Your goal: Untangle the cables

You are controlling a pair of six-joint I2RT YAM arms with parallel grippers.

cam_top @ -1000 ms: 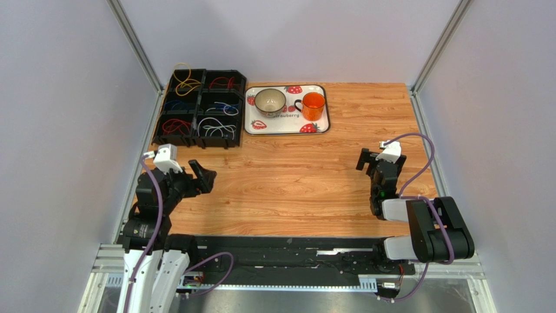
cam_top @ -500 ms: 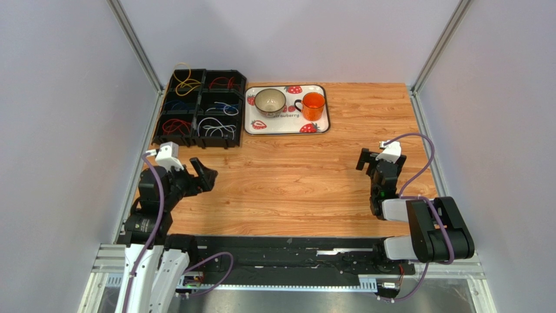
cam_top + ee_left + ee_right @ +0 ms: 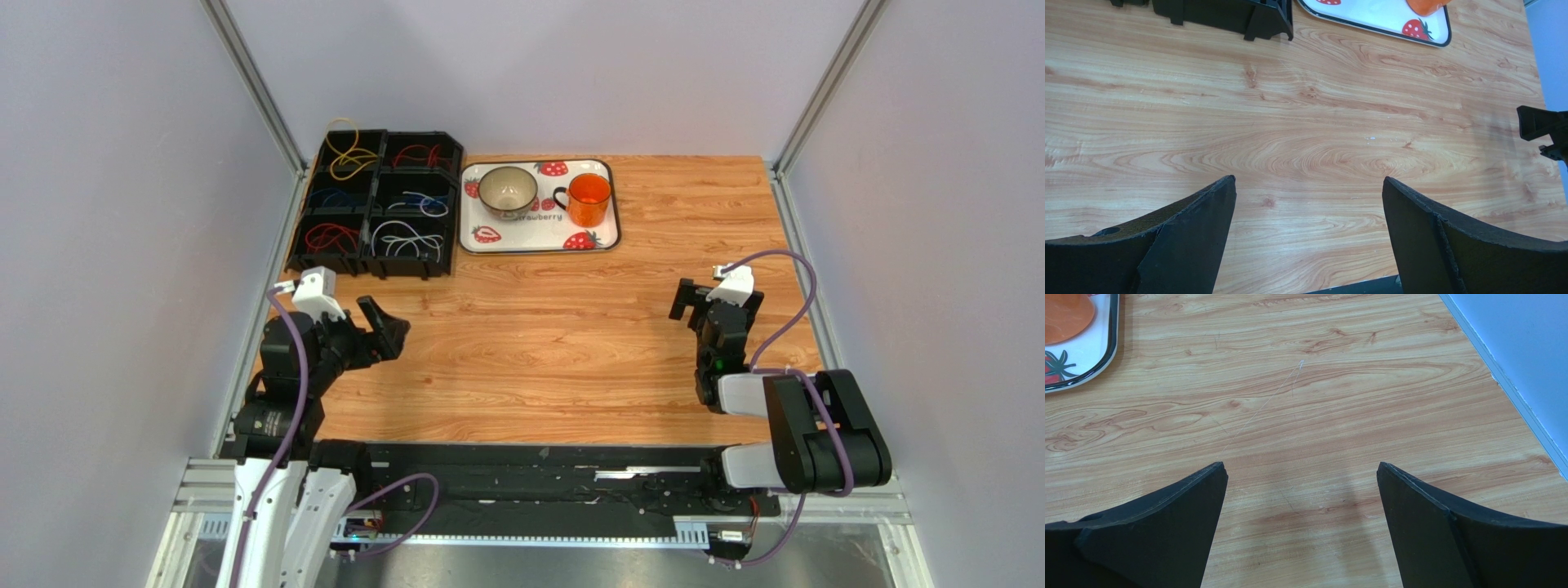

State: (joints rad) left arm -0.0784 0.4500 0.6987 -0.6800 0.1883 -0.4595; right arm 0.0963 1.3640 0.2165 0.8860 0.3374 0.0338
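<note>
The cables lie sorted by colour in a black compartment organizer (image 3: 374, 202) at the back left: yellow and orange (image 3: 350, 154), red (image 3: 421, 156), dark blue (image 3: 331, 194), blue with white (image 3: 426, 203), red (image 3: 329, 235) and white (image 3: 405, 240). My left gripper (image 3: 380, 322) is open and empty over bare wood, in front of the organizer. In the left wrist view (image 3: 1309, 184) the jaws stand wide apart with only wood between them. My right gripper (image 3: 693, 297) is open and empty at the right side, and in its wrist view (image 3: 1303, 468) it holds nothing.
A white strawberry tray (image 3: 540, 233) beside the organizer carries a bowl (image 3: 507, 189) and an orange cup (image 3: 590, 196). The organizer's corner (image 3: 1229, 13) and the tray's edge (image 3: 1376, 21) show in the left wrist view. The tray's corner (image 3: 1088, 364) shows in the right wrist view. Grey walls enclose the table.
My left gripper has barely moved. The right arm and the cables have not moved.
</note>
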